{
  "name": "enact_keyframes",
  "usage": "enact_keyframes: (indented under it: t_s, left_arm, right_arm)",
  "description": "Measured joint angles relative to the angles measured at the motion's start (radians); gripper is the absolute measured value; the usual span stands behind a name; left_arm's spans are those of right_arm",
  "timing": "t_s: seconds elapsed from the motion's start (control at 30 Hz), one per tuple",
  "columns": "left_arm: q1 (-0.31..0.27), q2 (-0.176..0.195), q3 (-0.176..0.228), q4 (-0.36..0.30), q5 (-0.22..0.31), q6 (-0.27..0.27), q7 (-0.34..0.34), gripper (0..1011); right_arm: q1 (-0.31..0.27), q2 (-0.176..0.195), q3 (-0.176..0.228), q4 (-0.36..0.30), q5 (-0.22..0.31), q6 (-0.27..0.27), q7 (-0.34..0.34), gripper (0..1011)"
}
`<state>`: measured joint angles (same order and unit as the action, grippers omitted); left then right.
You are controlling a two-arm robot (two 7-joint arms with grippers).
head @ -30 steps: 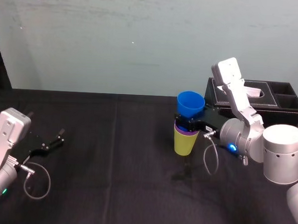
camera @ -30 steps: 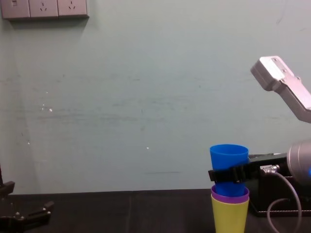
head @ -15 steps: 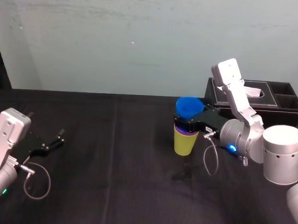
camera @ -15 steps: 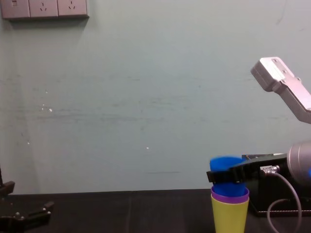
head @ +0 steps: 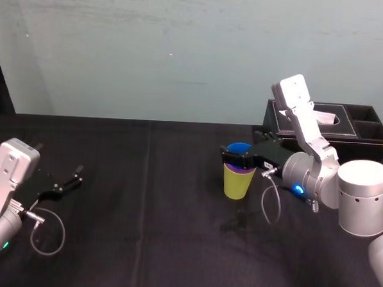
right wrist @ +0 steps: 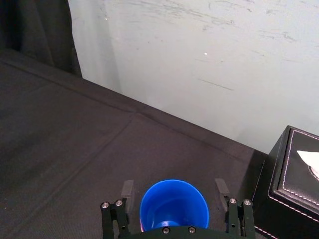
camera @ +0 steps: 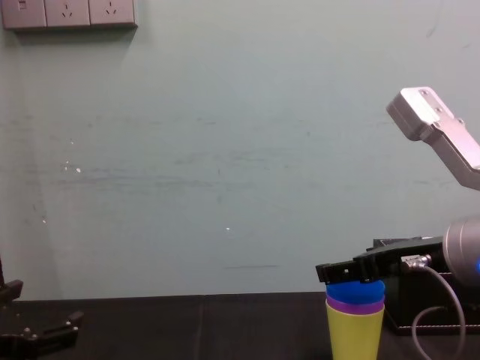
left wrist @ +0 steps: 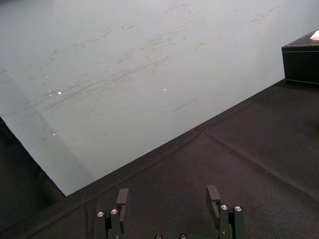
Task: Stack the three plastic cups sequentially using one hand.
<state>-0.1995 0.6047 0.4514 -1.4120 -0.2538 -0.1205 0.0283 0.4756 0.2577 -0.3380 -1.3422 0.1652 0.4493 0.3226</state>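
Observation:
The three cups stand nested on the black table right of centre: the yellow-green cup [head: 237, 183] outermost, the purple cup [head: 240, 172] showing as a rim band, the blue cup [head: 238, 148] innermost. From the side only a low blue band [camera: 355, 289] rises above the purple rim [camera: 355, 303]. My right gripper [head: 233, 160] is open at the blue cup's rim. In the right wrist view its fingers [right wrist: 127, 191] stand apart on either side of the blue cup [right wrist: 173, 206], with a gap on each side. My left gripper [head: 64, 183] is held open above the table at the far left.
A black tissue box [head: 327, 128] stands just behind and to the right of the cups, close to my right arm. The black cloth [head: 150, 199] between the two arms is bare. A pale wall runs along the table's far edge.
The blue cup has dropped from above the purple cup down into it. My right gripper's fingers have spread apart and let go of it; the arm has hardly shifted.

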Motion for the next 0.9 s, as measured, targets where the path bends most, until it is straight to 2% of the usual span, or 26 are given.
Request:
enact_keyframes:
  t_s: [0.27, 0.6, 0.77, 0.83, 0.9]
  left_arm:
    - [0.000, 0.000, 0.000, 0.000, 0.000, 0.000, 0.000, 1000]
    - [0.000, 0.000, 0.000, 0.000, 0.000, 0.000, 0.000, 1000]
    - [0.000, 0.000, 0.000, 0.000, 0.000, 0.000, 0.000, 1000]
    - [0.000, 0.000, 0.000, 0.000, 0.000, 0.000, 0.000, 1000]
    - [0.000, 0.000, 0.000, 0.000, 0.000, 0.000, 0.000, 1000]
  right_arm:
    - [-0.007, 0.000, 0.003, -0.007, 0.000, -0.014, -0.001, 1000]
    - [-0.110, 0.017, 0.053, -0.081, 0.027, -0.155, -0.018, 1002]
    - [-0.192, 0.029, 0.088, -0.133, 0.040, -0.228, -0.047, 1002]
    - [-0.215, 0.029, 0.097, -0.142, 0.041, -0.249, -0.061, 1000]
    - [-0.258, 0.023, 0.111, -0.152, 0.036, -0.291, -0.088, 1000]
